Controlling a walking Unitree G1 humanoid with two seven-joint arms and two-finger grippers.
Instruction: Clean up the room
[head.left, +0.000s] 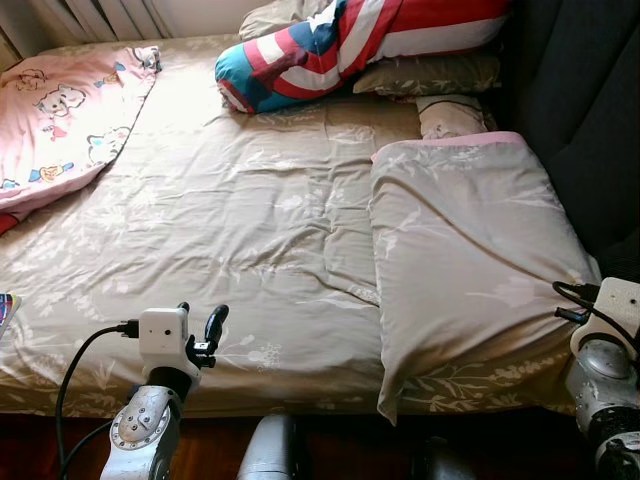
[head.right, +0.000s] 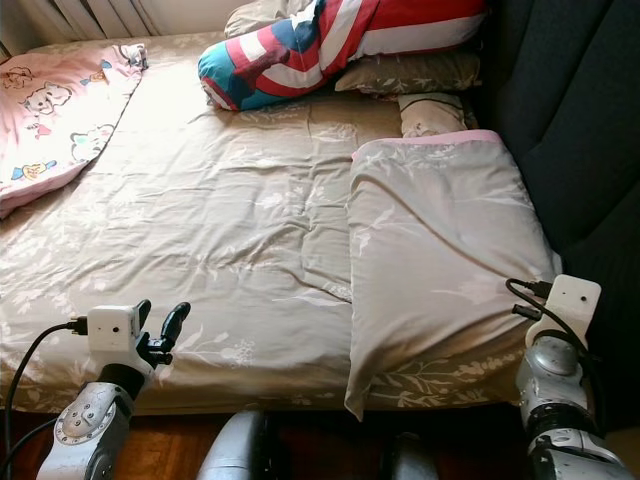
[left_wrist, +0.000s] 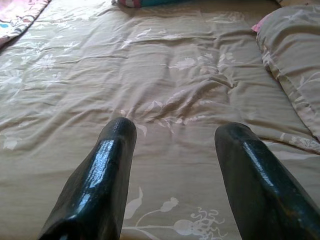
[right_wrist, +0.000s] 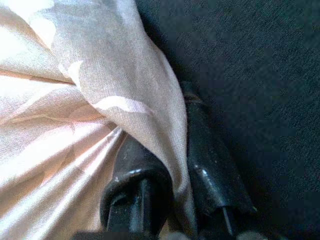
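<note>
1. A pink cartoon-print blanket (head.left: 60, 120) lies at the bed's far left corner.
2. The left hand (head.left: 200, 330) hovers over the near edge of the bed (head.left: 230, 220), its fingers (left_wrist: 107, 170) spread wide with nothing between them.
3. A red, white and blue striped pillow (head.left: 340, 45) lies at the head of the bed.
4. A folded beige quilt (head.left: 465, 260) covers the bed's right side, next to a dark headboard (head.left: 585, 100).
5. The right hand (right_wrist: 170, 185) pinches the quilt's near right corner, with cloth bunched between its fingers.
</note>
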